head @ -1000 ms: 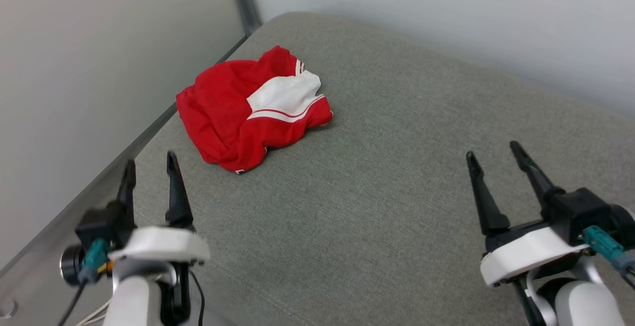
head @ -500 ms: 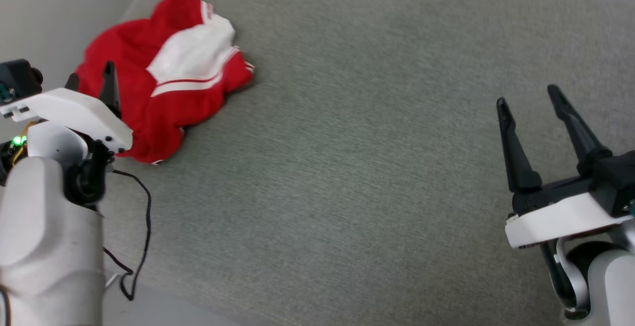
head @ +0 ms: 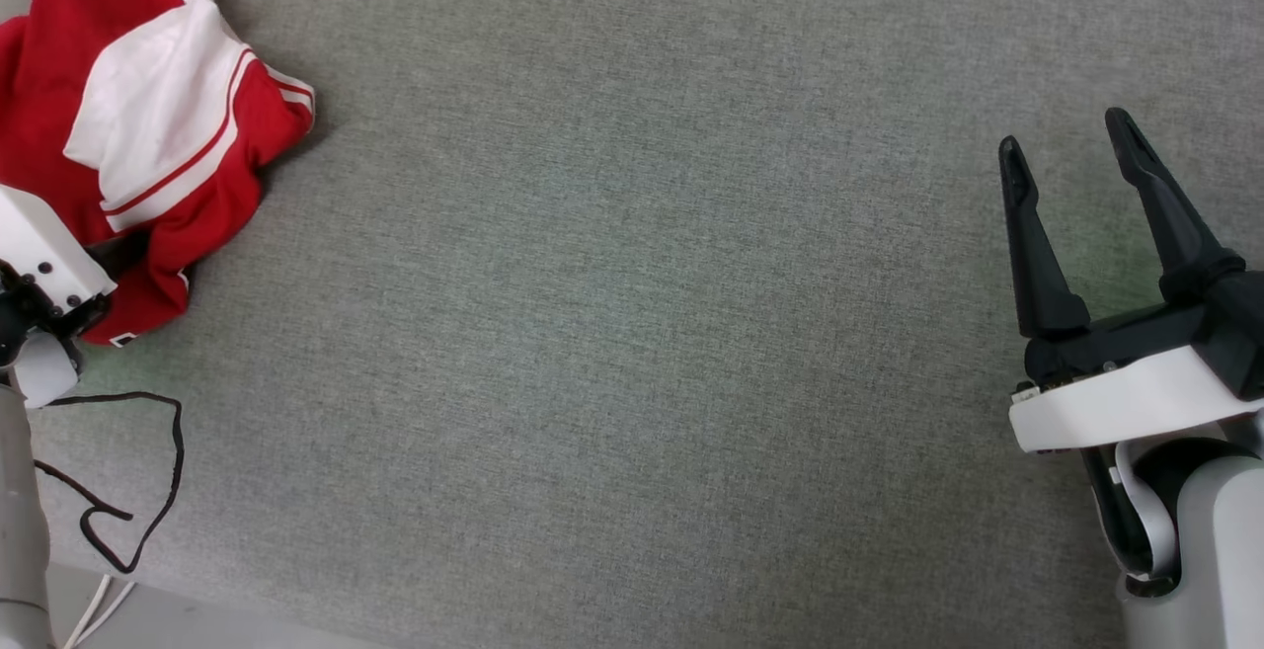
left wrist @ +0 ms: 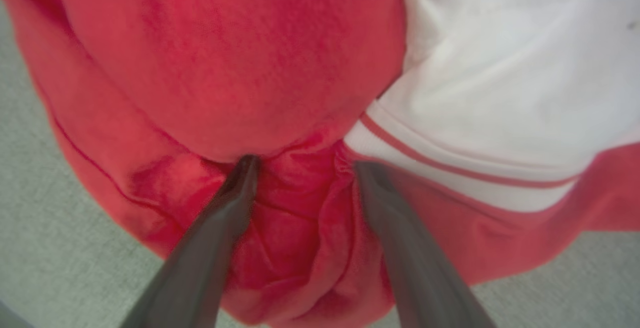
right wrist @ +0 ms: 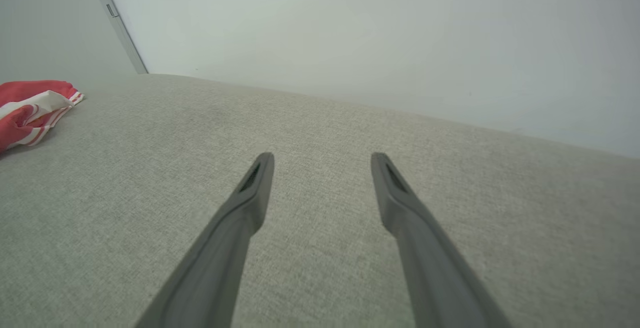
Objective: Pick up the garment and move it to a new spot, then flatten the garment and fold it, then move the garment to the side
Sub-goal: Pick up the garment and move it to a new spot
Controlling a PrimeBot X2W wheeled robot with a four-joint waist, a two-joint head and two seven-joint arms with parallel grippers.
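The garment lies crumpled at the far left of the grey cushion, red with a white panel edged by a red stripe. In the left wrist view my left gripper is open, both fingertips pressed down into the red cloth with a bunched fold between them. In the head view that arm's white wrist sits over the garment's near edge. My right gripper is open and empty above bare cushion at the right, far from the garment. In the right wrist view the right gripper points over the cushion, with the garment far left.
A black cable loops on the cushion below the left wrist. The cushion's near edge runs along the bottom left. A pale wall rises behind the cushion's far side.
The head camera has tipped down and swung right, shifting the whole picture. My left arm has reached forward and set its open fingers on the garment. The right gripper stays open.
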